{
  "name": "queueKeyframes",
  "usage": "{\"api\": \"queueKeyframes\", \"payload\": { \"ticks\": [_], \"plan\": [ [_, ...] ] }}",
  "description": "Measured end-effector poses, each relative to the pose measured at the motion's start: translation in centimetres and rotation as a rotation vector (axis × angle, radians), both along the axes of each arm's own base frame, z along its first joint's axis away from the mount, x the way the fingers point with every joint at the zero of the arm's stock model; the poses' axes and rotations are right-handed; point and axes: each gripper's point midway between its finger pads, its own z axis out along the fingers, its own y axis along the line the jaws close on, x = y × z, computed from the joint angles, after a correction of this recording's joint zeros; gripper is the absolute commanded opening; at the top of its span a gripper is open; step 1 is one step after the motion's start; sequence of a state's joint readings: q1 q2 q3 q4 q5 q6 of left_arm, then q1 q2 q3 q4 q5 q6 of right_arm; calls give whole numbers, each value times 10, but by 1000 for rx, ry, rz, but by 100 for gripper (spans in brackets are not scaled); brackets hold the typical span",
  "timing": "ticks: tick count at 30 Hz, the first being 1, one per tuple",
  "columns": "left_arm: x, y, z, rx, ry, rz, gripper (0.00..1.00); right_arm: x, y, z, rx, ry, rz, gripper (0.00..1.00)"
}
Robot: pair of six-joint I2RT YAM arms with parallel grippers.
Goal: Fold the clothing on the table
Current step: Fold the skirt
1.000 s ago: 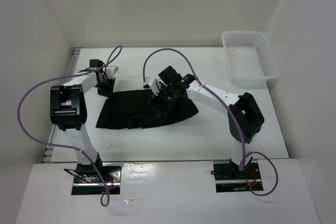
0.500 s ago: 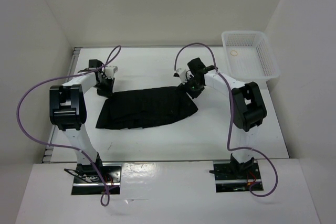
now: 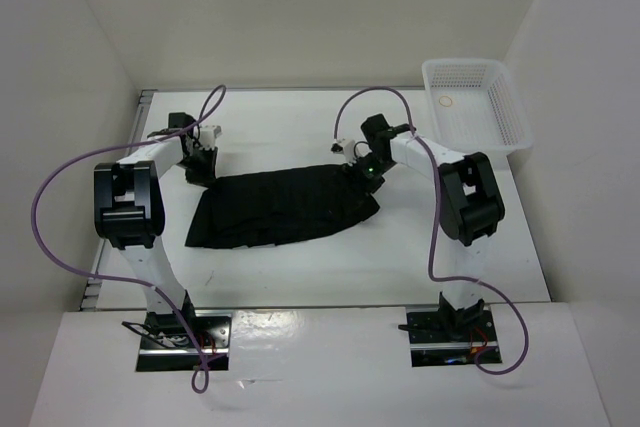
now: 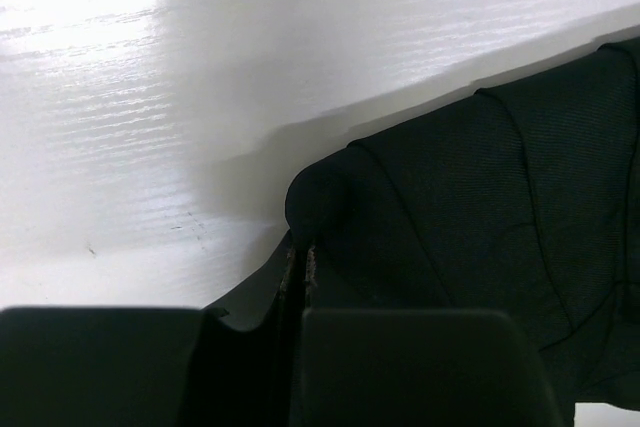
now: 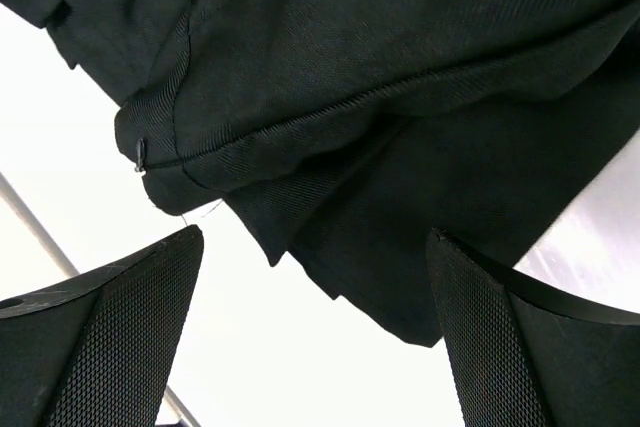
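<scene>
The clothing, a black pleated skirt (image 3: 285, 207), lies spread across the middle of the white table (image 3: 300, 272). At the skirt's far-left corner my left gripper (image 3: 200, 169) is down on the fabric. In the left wrist view its jaws (image 4: 298, 255) are shut on the edge of the dark cloth (image 4: 480, 207). My right gripper (image 3: 365, 173) hovers at the skirt's far-right corner. Its jaws (image 5: 315, 292) stand wide open in the right wrist view, with a hemmed corner of the skirt (image 5: 400, 67) just beyond the mesh pads (image 5: 130, 337), untouched.
A white mesh basket (image 3: 500, 142) stands at the table's far right corner with a small ring (image 3: 446, 102) inside. White walls close in the left, back and right sides. Purple cables loop over both arms.
My right arm has swung from over the middle of the skirt to its far-right corner, staying open. The left gripper has held its place and grip.
</scene>
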State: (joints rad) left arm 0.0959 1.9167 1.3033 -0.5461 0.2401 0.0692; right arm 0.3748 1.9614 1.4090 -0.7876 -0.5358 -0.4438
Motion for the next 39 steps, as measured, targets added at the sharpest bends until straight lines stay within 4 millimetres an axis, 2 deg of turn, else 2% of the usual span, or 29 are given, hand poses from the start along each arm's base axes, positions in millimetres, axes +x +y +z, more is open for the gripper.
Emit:
{"api": "queueKeyframes", "payload": {
  "ticks": [5, 13, 17, 25, 29, 34, 39],
  "plan": [
    [0, 0, 0, -11, 15, 60, 0, 6, -11, 1, 60, 38, -48, 98],
    [-4, -2, 4, -27, 18, 126, 0, 31, -53, 1, 100, 43, -225, 98],
    [-7, -2, 12, -26, -3, 153, 0, 38, -62, 2, 109, 40, -273, 98],
    [-8, -2, 14, -26, -7, 161, 0, 35, -50, 3, 140, 65, -273, 98],
    [-9, -2, 13, -29, -4, 169, 0, 29, -35, -8, 140, 101, -249, 98],
    [-10, -2, 12, -30, -1, 169, 0, 21, -13, -8, 188, 131, -207, 98],
    [-10, -3, 12, -33, 0, 168, 0, 18, 1, -6, 246, 175, -189, 98]
  ]
}}
